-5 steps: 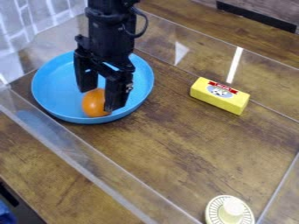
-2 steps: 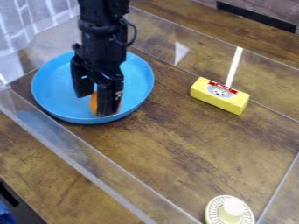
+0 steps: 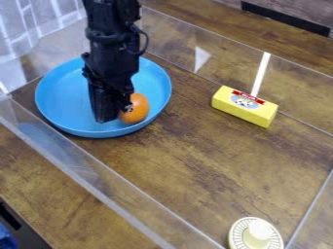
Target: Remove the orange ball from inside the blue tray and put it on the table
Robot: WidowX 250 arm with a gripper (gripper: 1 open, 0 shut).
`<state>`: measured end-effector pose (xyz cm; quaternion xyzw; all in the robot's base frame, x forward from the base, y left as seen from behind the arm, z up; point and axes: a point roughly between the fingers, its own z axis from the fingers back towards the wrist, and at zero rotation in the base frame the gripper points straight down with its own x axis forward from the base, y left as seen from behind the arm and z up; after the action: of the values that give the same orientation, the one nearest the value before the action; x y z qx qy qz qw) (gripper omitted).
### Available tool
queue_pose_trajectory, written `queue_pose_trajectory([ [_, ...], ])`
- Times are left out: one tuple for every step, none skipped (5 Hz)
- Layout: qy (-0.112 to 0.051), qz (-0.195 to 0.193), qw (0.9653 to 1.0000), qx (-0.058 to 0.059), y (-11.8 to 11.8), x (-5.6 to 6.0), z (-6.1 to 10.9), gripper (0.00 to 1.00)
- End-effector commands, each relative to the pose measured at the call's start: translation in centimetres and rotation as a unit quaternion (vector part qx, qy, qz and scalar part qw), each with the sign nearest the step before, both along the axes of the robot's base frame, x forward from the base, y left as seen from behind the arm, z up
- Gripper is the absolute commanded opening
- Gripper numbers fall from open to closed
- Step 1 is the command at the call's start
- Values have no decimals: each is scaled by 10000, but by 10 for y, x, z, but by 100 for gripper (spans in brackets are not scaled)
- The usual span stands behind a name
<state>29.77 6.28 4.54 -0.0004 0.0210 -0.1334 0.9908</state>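
The orange ball (image 3: 135,107) lies inside the blue tray (image 3: 53,105), right of the tray's middle. My black gripper (image 3: 104,115) points straight down into the tray with its fingers drawn together. The ball sits just to the right of the fingers, against or very near them, not between them. The fingertips are low, near the tray floor. The dark wood table (image 3: 169,175) spreads around the tray.
A yellow rectangular block (image 3: 244,105) lies on the table to the right of the tray. A cream round lid (image 3: 256,234) sits at the bottom edge. Clear acrylic panels run along the table's left and back edges.
The fingers have gone from wide apart over the ball to shut. The ball, which sat between them, now shows to the right of the closed fingers.
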Motion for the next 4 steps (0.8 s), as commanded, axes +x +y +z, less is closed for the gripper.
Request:
queue_pose_trajectory([
  [-274,32,9996,57,10,9,15,0],
  [-327,-8,9994,64,11,11,20,0],
  [-402,-58,9991,80,12,13,26,0],
  [-465,-123,9988,82,14,16,31,0],
])
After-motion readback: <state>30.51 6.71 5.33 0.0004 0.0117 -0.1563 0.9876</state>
